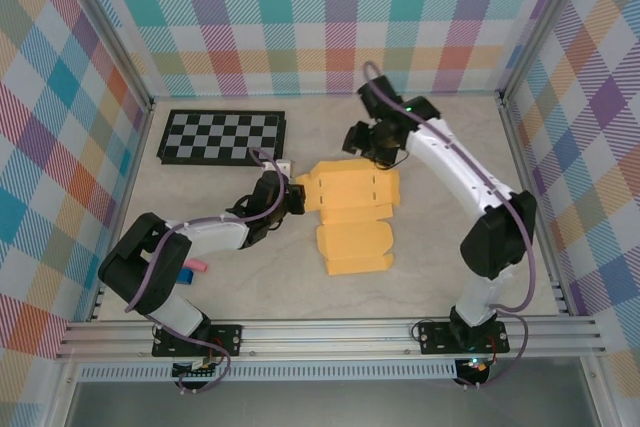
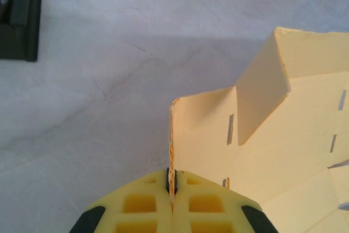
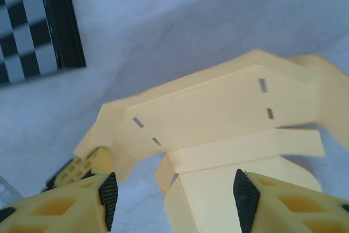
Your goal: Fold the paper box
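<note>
Mid-fold: left pincer (image 2: 172, 189) clamped on the paper box (image 1: 355, 245) edge, right pincer (image 3: 177, 196) apart over it; next probably pushes the far panel upright.

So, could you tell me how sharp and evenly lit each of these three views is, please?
Top external: sharp, evenly lit, faint shadows on the table. Left wrist: the paper box crisp, the left gripper soft at the lens, a broad shadow across the table. Right wrist: box edges slightly blurred, shadow behind it.

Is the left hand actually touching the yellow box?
Touching. In the left wrist view, the left hand is shut on an upright flap of the box.
</note>
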Available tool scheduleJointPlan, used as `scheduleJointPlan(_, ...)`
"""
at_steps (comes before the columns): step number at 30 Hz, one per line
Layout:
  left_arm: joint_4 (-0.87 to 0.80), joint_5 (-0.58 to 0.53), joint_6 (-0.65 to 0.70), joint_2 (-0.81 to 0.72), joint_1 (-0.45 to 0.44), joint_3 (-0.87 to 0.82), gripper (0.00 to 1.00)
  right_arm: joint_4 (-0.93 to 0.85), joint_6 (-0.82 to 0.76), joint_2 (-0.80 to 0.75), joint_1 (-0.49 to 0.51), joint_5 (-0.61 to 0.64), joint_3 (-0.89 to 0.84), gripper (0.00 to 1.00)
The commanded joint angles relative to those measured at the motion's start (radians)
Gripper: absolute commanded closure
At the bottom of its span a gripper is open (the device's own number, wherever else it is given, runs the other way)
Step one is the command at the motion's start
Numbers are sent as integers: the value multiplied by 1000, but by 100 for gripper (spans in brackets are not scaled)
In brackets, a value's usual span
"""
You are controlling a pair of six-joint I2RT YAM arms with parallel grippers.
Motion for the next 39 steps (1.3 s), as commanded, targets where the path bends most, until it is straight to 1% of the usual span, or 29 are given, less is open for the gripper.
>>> scheduleJointPlan(1,36,-88,49,-53,-35,-18,100,9,265,-30,-38,-200,-71,34)
scheduleJointPlan(2,46,-106,58,-59,-42,-22,100,75,350,-50,-37,-244,-123,31)
scheduleJointPlan(4,72,-127,72,-62,-56,-30,100,240,476,-61,-37,-329,-203,30)
scheduleJointPlan(8,104,-167,83,-48,-79,-43,100,373,609,-7,-38,-360,-210,29)
scheduleJointPlan(12,150,-198,79,-37,-91,-67,100,395,682,54,-38,-331,-162,29)
scheduleJointPlan(16,160,-221,72,-35,-94,-74,100,378,766,106,-38,-342,-160,29)
scheduleJointPlan(20,171,-228,65,-38,-94,-79,100,360,788,138,-38,-304,-157,30)
scheduleJointPlan(23,171,-237,62,-30,-94,-75,100,348,788,160,-38,-281,-136,41)
scheduleJointPlan(26,175,-243,43,-20,-93,-76,100,363,780,168,-34,-281,-137,64)
scheduleJointPlan(27,179,-243,38,-17,-93,-78,100,370,780,170,-33,-284,-145,71)
scheduleJointPlan(31,186,-257,19,-3,-94,-77,100,429,765,158,-29,-290,-202,81)
scheduleJointPlan(33,185,-260,9,3,-94,-74,100,437,745,143,-29,-269,-223,84)
scheduleJointPlan(35,187,-259,2,8,-94,-71,100,472,718,119,-29,-247,-259,91)
scheduleJointPlan(36,187,-258,-2,10,-94,-69,100,505,706,104,-29,-246,-285,94)
scheduleJointPlan(39,188,-244,-11,11,-93,-67,100,659,669,58,-29,-242,-381,98)
